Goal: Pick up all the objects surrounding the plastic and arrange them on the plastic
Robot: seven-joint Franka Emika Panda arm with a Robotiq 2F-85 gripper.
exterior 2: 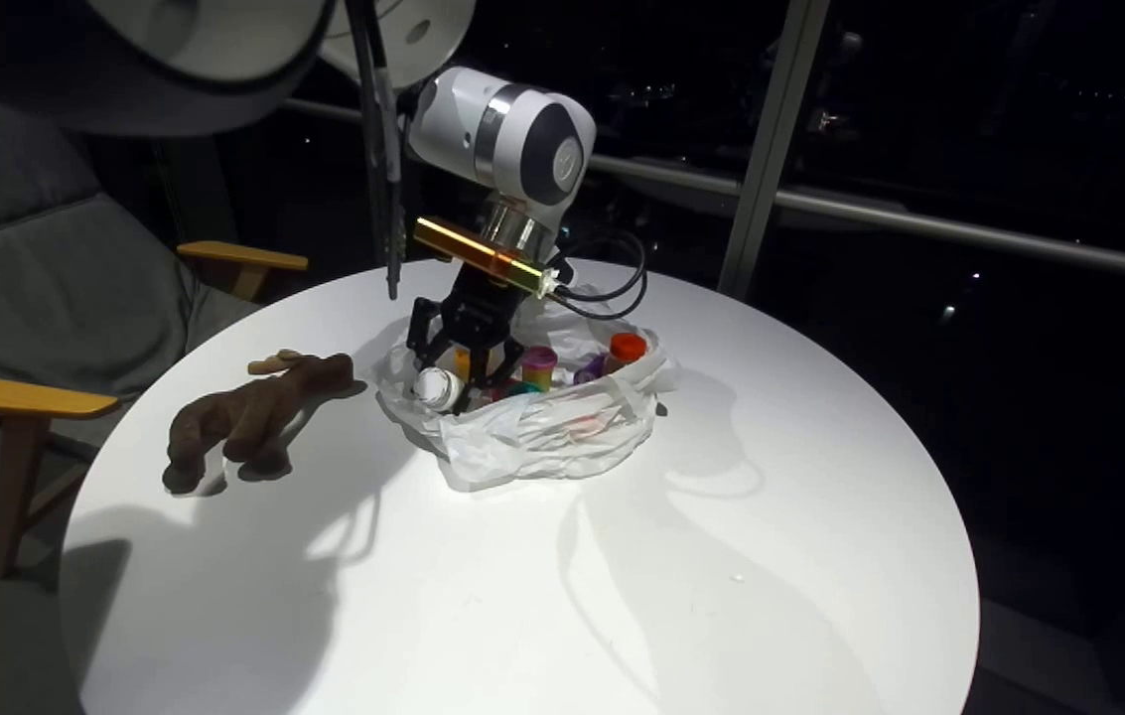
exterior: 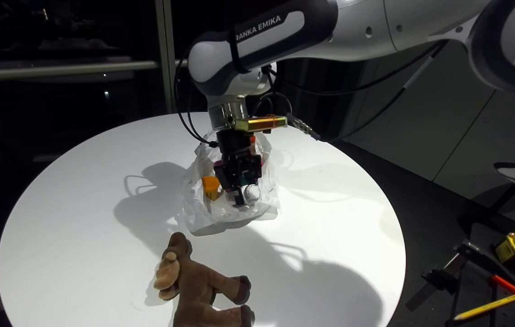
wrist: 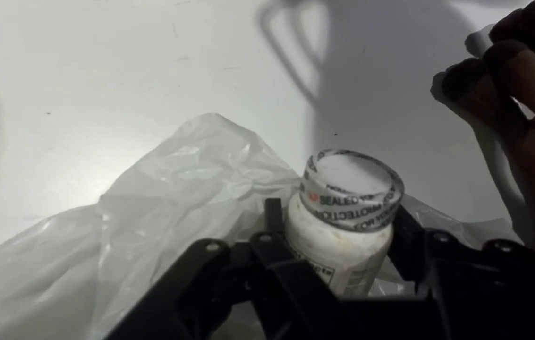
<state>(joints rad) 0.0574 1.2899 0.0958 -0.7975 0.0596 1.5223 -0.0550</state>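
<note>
- Gripper (wrist: 335, 217), black, two-fingered, grasps white cylindrical plastic bottle (wrist: 343, 257) over crumpled translucent white plastic sheet (exterior 2: 547, 442).
- Tilted release may topple the bottle; spreading jaws may snag loose folds.
- Brown plush animal toy (exterior 2: 266, 404) lies left of the sheet in an exterior view.
- Surface: round white tabletop (exterior 2: 562, 596).
- Room, same view: grey fabric chair (exterior 2: 56, 268) left, long silver rail (exterior 2: 919, 220) far.
</note>
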